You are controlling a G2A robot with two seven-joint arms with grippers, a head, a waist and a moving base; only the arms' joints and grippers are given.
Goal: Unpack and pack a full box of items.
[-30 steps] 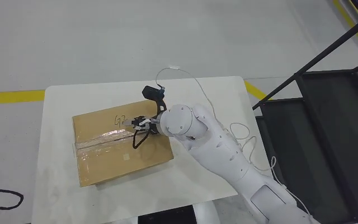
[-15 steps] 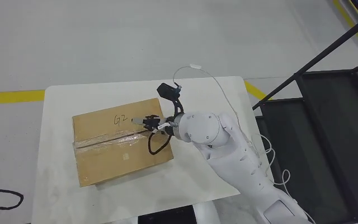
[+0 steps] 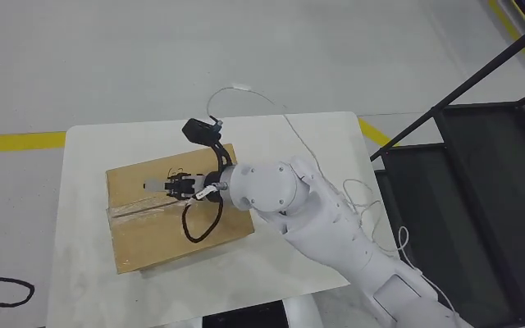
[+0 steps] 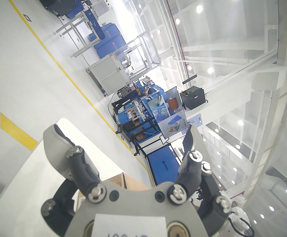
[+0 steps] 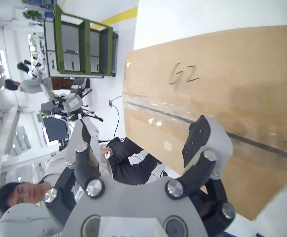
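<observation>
Just below right pincer (image 3: 157,184): box (image 3: 152,234).

Handwritten "G2" on cardboard box (image 5: 224,67) top.

Round ceiling lamps (image 4: 198,9) glow very bright. The shiny tape (image 5: 152,105) on the box (image 5: 224,89) glints. Shadows on the table (image 3: 312,139) are soft.

Rectangular cardboard box (image 3: 156,234): plain brown, black handwritten mark, glossy clear tape strip (image 3: 135,207). Rectangular table (image 3: 90,279): plain white. Right gripper (image 5: 141,128): grey, black pads (image 5: 196,139).
</observation>
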